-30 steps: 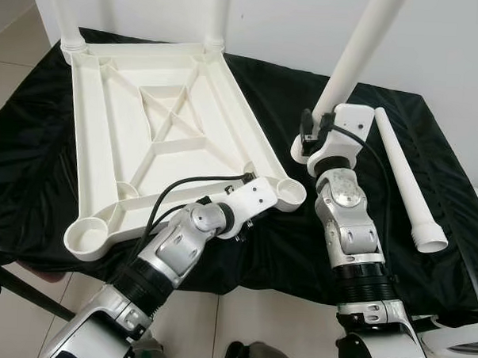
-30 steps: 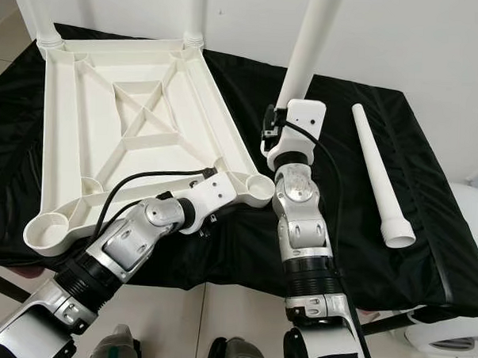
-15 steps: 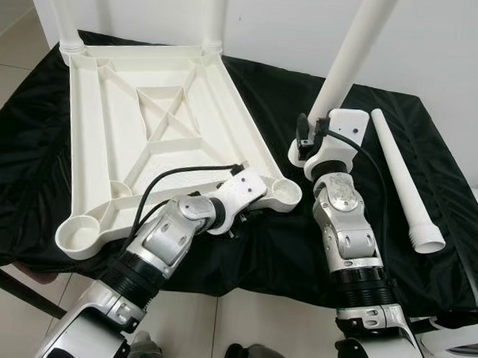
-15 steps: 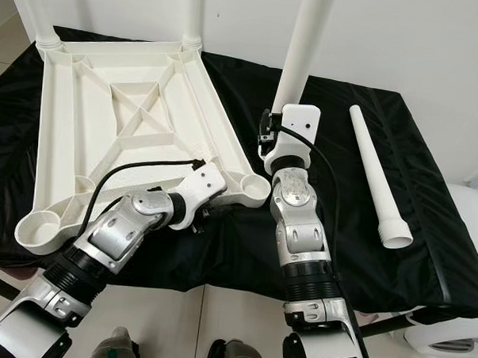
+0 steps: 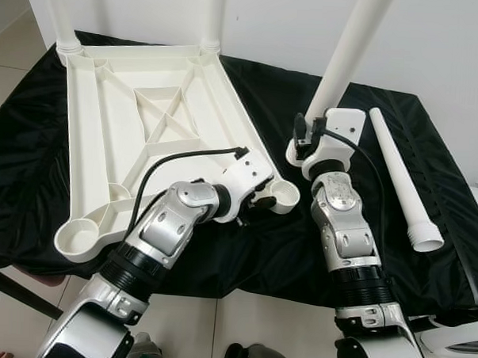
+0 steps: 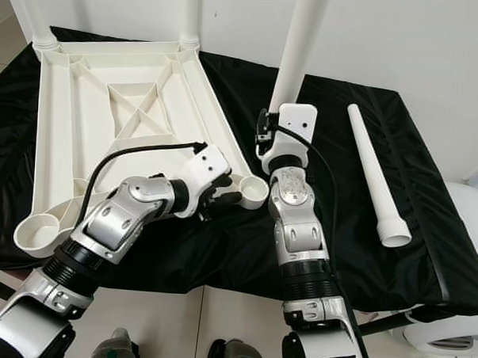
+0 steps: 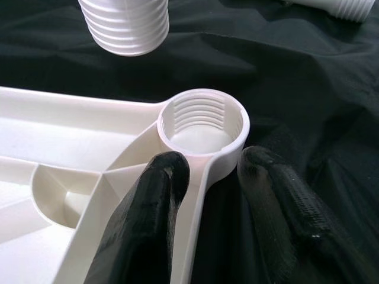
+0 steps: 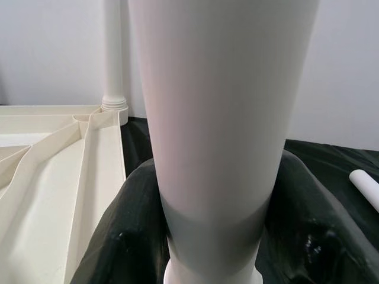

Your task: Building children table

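— Left eye view first, item by item. What's on the bench?

— White table top [image 5: 138, 135], upside down on a black cloth [image 5: 430, 156], ribs showing. Two legs already stand in its far corner sockets, far left leg [image 5: 60, 16] and far right leg [image 5: 212, 15]. Near left socket [image 5: 82, 237] is vacant; near right socket [image 5: 279, 197] likewise.

— Any lettering or labels?

— None that I can read on the plastic, the cloth or the arms.

— Left gripper?

— Left gripper [image 7: 207, 168] sits at the near right corner. In the left wrist view its two black fingers [image 7: 157, 201] straddle the rim just below the threaded socket [image 7: 202, 127], one inside the frame, one outside on the cloth, open around that edge as far as I can see.

— Right gripper?

— Right gripper [image 5: 312, 146] is closed round a white leg [image 5: 348, 49] held nearly upright, tilted a little to the right, just to the right of that socket and apart from it. The right wrist view has the leg [image 8: 216, 118] between dark pads [image 8: 127, 236].

— What does the wrist camera add?

— The held leg's threaded end [image 7: 124, 26] hangs above the cloth, just beyond the socket, and the socket's inner threads are plain.

— Spare parts, room at the edges?

— One loose leg [image 5: 401, 182] lies on the cloth at the right, flared end toward the near edge. Bare cloth runs between it and the right arm. The table top's near left corner reaches the bench's near edge, with tiled floor [image 5: 241, 314] below.
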Robot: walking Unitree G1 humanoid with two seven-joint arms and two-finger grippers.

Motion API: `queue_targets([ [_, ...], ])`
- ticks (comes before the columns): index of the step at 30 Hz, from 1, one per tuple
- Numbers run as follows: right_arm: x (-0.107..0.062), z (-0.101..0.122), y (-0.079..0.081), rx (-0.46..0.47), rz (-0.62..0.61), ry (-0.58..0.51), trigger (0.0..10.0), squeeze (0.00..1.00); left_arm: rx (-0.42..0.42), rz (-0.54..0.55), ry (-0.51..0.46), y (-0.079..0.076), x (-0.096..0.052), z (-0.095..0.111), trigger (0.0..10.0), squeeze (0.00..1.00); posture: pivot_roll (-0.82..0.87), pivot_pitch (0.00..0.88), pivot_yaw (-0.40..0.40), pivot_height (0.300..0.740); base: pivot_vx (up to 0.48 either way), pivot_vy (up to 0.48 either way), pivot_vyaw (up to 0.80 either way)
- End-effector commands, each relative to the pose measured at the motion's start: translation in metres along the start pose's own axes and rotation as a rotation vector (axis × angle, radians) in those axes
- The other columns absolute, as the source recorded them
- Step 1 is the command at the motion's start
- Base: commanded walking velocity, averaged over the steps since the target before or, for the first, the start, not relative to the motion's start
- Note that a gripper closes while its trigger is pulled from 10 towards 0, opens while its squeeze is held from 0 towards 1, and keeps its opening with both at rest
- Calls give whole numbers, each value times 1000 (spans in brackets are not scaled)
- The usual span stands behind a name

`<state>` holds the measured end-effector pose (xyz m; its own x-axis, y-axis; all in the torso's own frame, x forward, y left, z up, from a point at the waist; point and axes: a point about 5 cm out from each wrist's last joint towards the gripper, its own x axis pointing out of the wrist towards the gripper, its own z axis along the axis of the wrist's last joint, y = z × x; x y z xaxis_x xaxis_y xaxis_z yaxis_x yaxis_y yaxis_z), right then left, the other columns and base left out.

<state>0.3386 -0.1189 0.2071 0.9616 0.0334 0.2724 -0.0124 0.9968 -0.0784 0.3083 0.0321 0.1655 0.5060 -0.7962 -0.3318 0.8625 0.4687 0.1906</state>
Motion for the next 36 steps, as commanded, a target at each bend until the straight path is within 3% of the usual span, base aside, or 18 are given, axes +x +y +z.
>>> queue_targets([
  [1,1,3,-1,-14,-2,-8,10000,0,-10,-16,4,0,1,1,10000,0,96,47,-114,740,0,0,0],
  [8,1,4,-2,-16,-11,-8,10000,0,-1,-32,52,-3,2,-9,10000,0,91,59,-110,740,0,0,0],
  [16,3,5,-5,-16,-27,-10,10000,0,28,41,172,1,7,-26,10000,0,87,64,-107,740,0,0,0],
  [26,3,6,-5,-15,-31,-12,10000,0,16,82,184,8,7,-27,10000,0,86,65,-106,740,0,0,0],
  [27,3,6,-6,-14,-31,-11,10000,0,17,87,184,9,8,-27,8941,0,86,65,-106,740,0,0,0],
  [28,2,6,-6,-13,-31,-9,10000,0,20,93,191,11,7,-28,6980,0,82,68,-104,740,0,0,0],
  [30,1,5,-6,-12,-30,-8,10000,0,22,98,197,12,7,-29,6980,0,82,68,-104,740,0,0,0],
  [32,0,5,-7,-9,-32,-5,10000,0,44,97,220,12,7,-32,3882,0,76,71,-100,740,0,0,0],
  [35,-1,6,-9,-7,-35,-4,10000,0,61,93,237,11,7,-34,4549,0,72,72,-97,740,0,0,0],
  [36,-2,6,-10,-6,-38,-5,10000,0,74,94,250,11,8,-35,10000,0,71,72,-97,740,0,0,0],
])
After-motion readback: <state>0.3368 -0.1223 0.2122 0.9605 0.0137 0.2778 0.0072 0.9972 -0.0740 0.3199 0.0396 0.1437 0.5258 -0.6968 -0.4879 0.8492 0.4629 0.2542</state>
